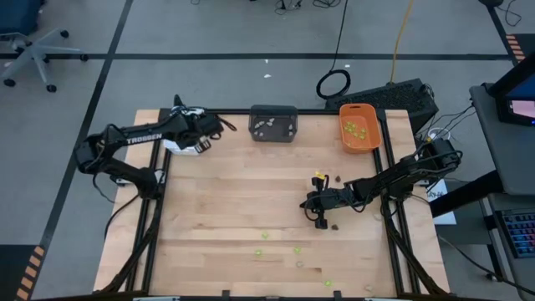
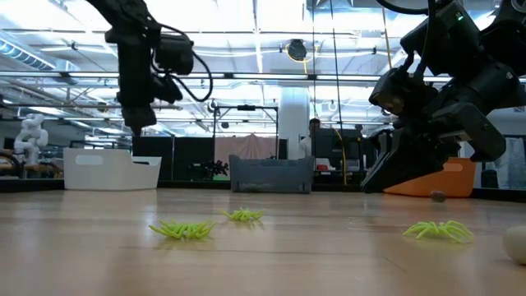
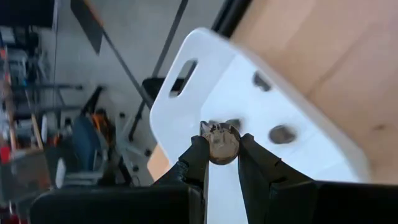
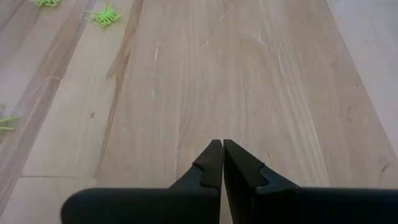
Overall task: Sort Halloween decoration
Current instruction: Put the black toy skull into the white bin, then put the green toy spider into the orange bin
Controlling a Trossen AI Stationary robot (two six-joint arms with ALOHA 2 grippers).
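My left gripper (image 3: 222,149) hangs over the white tray (image 3: 249,93) at the table's far left corner, shut on one small round brown-grey Halloween decoration piece (image 3: 222,142). In the low view it (image 2: 136,125) points down above that tray (image 2: 111,173). A few dark pieces (image 3: 282,134) lie on the tray's floor. My right gripper (image 4: 222,146) is shut and empty just above bare wood at the table's right middle (image 1: 309,203). Lime green spider pieces (image 2: 182,229) lie loose near the front edge. My left gripper pinches the round piece by its two opposite sides (image 3: 211,144) between its fingertips, only at their free ends. The fingers slant down from above. The piece is lifted clear, over the white tray's inside.
A dark grey tray (image 1: 273,123) with pale pieces stands at the far middle. An orange tray (image 1: 359,127) with green pieces stands at the far right. Small dark pieces (image 1: 334,226) lie beside my right gripper. A pale ball (image 2: 518,244) lies near the front right.
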